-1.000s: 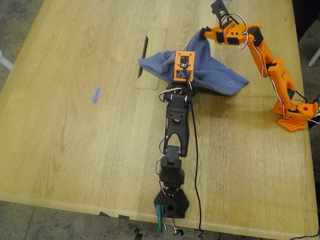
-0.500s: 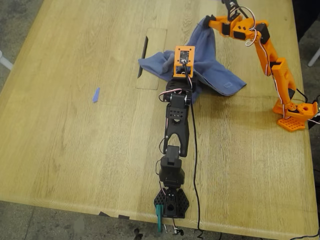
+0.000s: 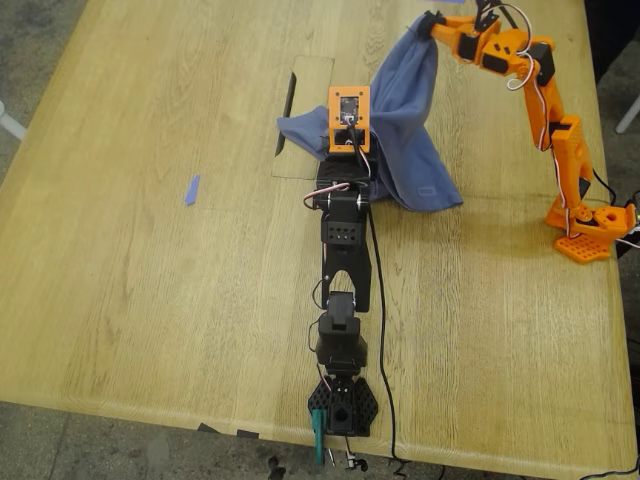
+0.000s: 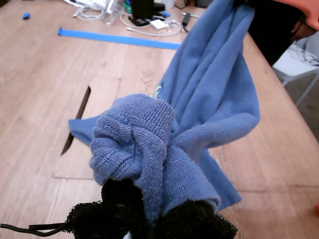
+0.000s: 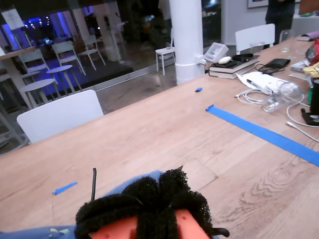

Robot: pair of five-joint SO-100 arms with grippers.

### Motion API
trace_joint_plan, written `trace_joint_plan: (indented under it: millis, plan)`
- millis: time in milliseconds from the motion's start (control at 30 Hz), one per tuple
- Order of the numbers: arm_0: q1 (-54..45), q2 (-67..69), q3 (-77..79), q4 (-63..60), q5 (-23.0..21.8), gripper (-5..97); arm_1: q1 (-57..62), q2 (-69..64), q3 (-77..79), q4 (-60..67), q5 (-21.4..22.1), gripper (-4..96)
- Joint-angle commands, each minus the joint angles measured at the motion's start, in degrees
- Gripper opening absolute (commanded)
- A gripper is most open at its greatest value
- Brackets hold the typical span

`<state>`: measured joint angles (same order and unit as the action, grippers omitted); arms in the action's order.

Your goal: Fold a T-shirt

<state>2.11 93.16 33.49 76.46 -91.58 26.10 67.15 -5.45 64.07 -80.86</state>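
Observation:
The slate-blue T-shirt (image 3: 405, 110) is held between both arms, part draped on the table and part hanging in a steep fold. My first gripper (image 3: 345, 150), on the black arm, is shut on a bunched ribbed edge of the shirt (image 4: 134, 144), gripped between its black foam pads (image 4: 199, 221). My second gripper (image 3: 430, 22), on the orange arm, is shut on another part of the shirt, held high at the far end of the table. In the second wrist view only a strip of blue cloth (image 5: 127, 186) shows beside its foam pads (image 5: 164, 196). A bit of print (image 4: 158, 90) shows.
A cable hatch (image 3: 300, 115) with a dark open slot lies in the table at the exterior view's left of the shirt. A small blue tape scrap (image 3: 192, 189) lies further left. A long blue tape strip (image 4: 117, 38), cables and clutter (image 5: 271, 92) are at the far end.
My second gripper has risen and moved toward the far end, lifting the shirt higher. The cloth on the exterior view's right has drawn in. My first gripper has shifted slightly left and away.

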Motion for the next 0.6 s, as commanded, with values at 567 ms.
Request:
trace_joint_plan:
  millis: [567]
  plan:
    - [2.6, 10.5, -12.0, -4.8, 0.8, 0, -1.1, 10.8, -1.1, -0.1, -0.8, -0.1]
